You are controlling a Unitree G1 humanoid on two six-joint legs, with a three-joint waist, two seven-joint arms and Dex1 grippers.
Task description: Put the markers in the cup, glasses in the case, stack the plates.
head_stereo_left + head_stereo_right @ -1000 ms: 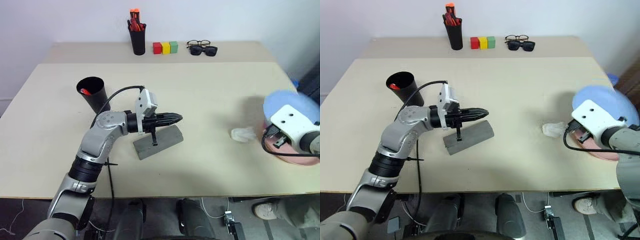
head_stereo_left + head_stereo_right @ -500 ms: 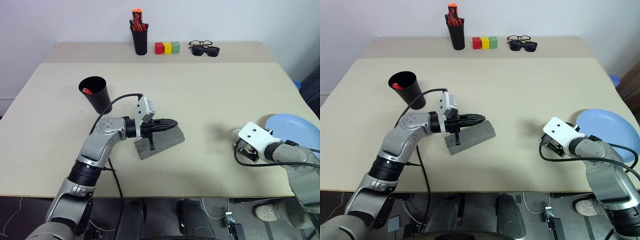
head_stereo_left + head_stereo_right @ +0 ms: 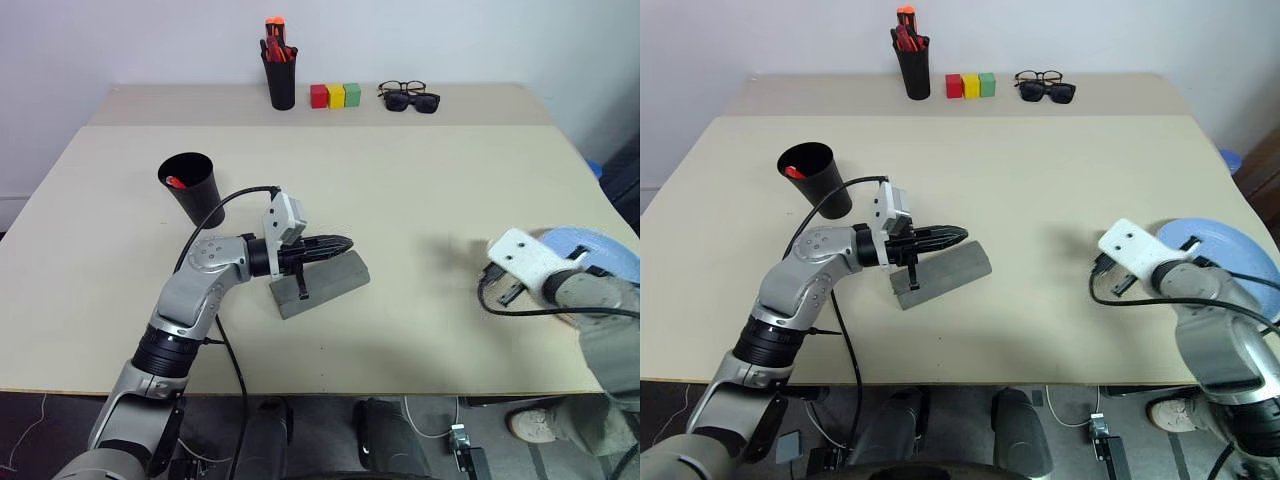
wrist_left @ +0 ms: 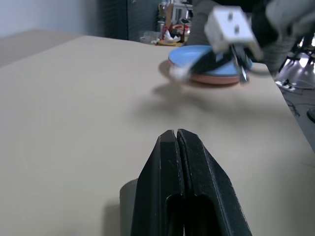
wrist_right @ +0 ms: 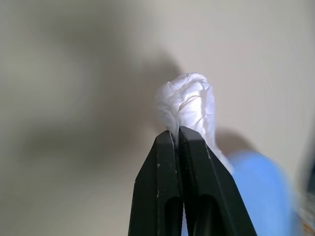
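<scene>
Plates (image 3: 1218,243) sit stacked at the table's right edge, blue over pink, so my right gripper (image 5: 176,132), pinched on a white tissue wad (image 5: 189,101), clears clutter beside them while my left gripper (image 3: 955,234) hovers shut over the grey case (image 3: 945,275).

Lab-like room: bare beige table (image 3: 420,190), plain white wall (image 3: 150,40).

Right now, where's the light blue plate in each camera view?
Left eye view: light blue plate at the right edge, behind the right arm.
Right eye view: same right edge.
Left wrist view: atop the pink plate.
Right wrist view: blue blur beyond the tissue.
Shared landmark: right gripper, shut on the tissue, beside it.
</scene>
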